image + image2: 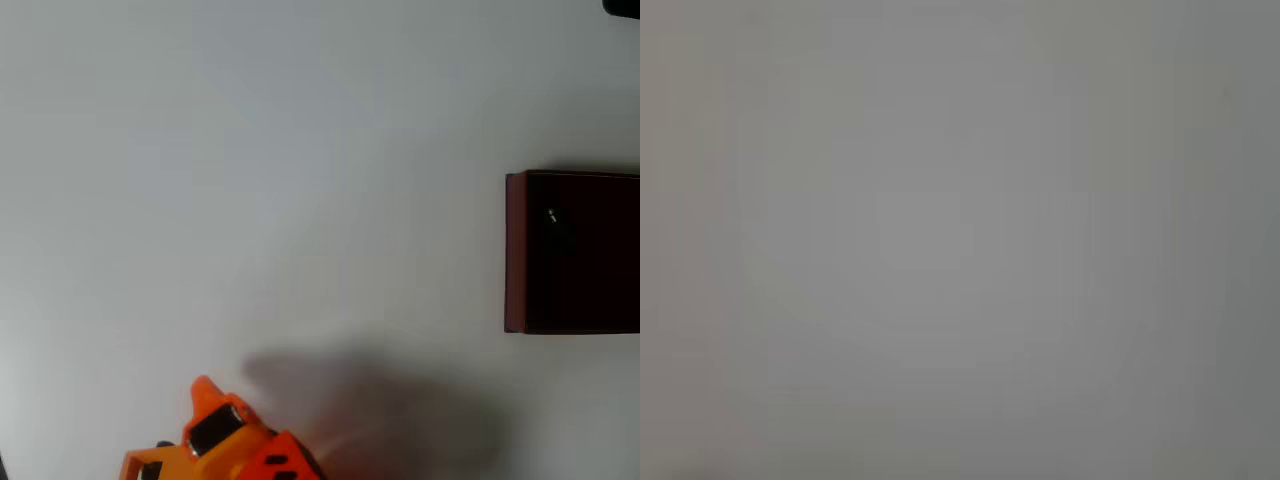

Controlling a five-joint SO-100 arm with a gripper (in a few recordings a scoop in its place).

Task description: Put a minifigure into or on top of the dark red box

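In the overhead view the dark red box [516, 250] sits at the right edge, cut off by the frame, with thin maroon walls and a near-black inside. A tiny pale speck [552, 215] shows inside it near the upper left; it is too small to tell whether it is the minifigure. My orange gripper [205, 395] pokes in at the bottom left, far from the box, with one pointed tip showing. Whether it is open or shut cannot be told. The wrist view is a blurred plain grey.
The white table [300, 180] spreads bare between the gripper and the box. A soft shadow [370, 410] lies to the right of the arm. A dark object [622, 6] clips the top right corner.
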